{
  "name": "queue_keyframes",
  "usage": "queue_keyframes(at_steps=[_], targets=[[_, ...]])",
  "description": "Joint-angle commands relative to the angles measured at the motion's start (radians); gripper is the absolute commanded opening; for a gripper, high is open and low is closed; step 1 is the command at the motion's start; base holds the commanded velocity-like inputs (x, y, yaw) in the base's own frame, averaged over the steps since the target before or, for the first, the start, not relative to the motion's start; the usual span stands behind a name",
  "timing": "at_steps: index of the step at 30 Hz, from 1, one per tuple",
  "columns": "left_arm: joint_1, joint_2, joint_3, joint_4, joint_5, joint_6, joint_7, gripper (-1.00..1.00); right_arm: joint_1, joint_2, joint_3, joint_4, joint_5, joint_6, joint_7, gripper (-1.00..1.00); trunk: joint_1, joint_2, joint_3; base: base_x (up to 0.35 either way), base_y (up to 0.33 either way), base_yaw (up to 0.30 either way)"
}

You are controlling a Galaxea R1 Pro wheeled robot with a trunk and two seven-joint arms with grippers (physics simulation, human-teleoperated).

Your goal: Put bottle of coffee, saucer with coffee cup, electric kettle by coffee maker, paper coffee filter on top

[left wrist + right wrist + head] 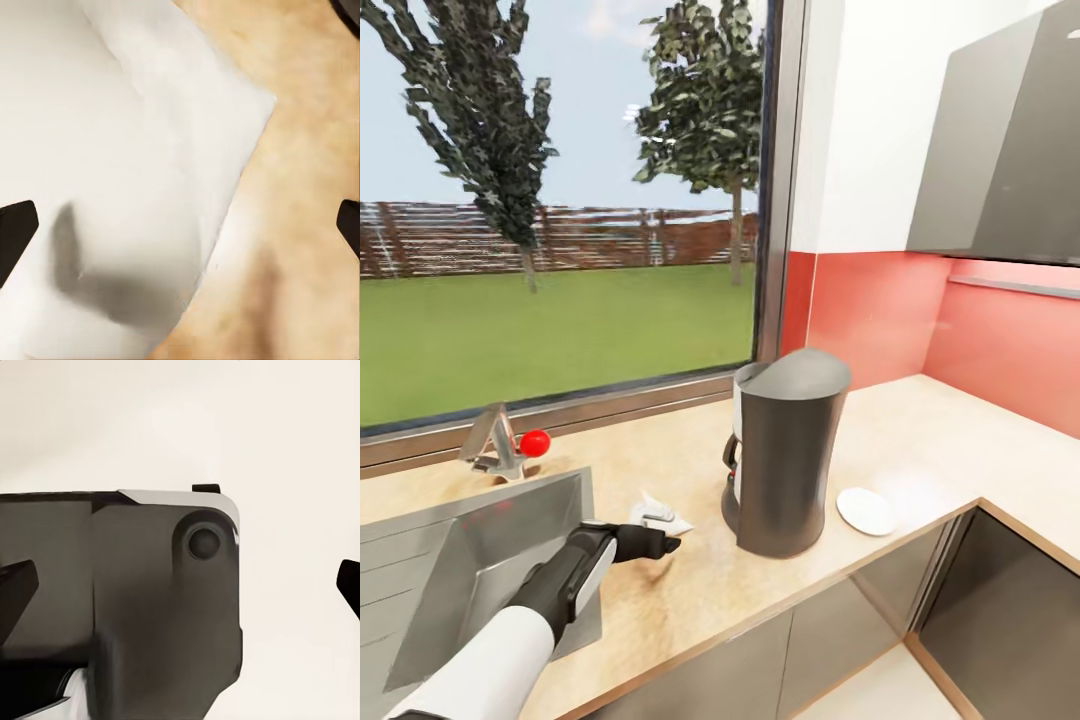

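The robot's left arm reaches forward over the wooden countertop [920,430], its left gripper [660,545] low at the near edge of a crumpled white paper coffee filter [657,510] that lies on the counter between the steel sink [480,570] on the left and the coffee maker [785,455] on the right. In the left wrist view the filter [127,172] spreads across the bare wood, and the two dark fingertips [15,232] stand wide apart at either side, so the left gripper is spread and grasps nothing. The coffee maker, dark grey with a slanted lid, stands upright on the counter near the window [560,200]. Just right of it a small white saucer [865,510] lies flat near the counter's front edge. A faucet [495,445] with a red knob stands behind the sink. In the right wrist view the right gripper [180,585] has its fingertips far apart, released, in front of a dark rounded part of the robot against a pale background.
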Motion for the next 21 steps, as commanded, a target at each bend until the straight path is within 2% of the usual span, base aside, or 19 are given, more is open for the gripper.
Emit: queue_keyframes(at_steps=[1, 21], targets=[[0.0, 0.0, -0.001, 0.0, 0.007, 0.006, 0.001, 1.0, 0.0, 0.001, -0.001, 0.0, -0.001, -0.002, -0.001, 1.0, 0.001, -0.001, -0.001, 0.196, -0.067, 0.0], [0.0, 0.0, -0.001, 0.026, 0.007, 0.006, 0.001, 1.0, 0.0, 0.001, -0.001, 0.001, -0.001, -0.002, -0.001, 1.0, 0.001, -0.001, -0.001, 0.053, -0.007, 0.0]])
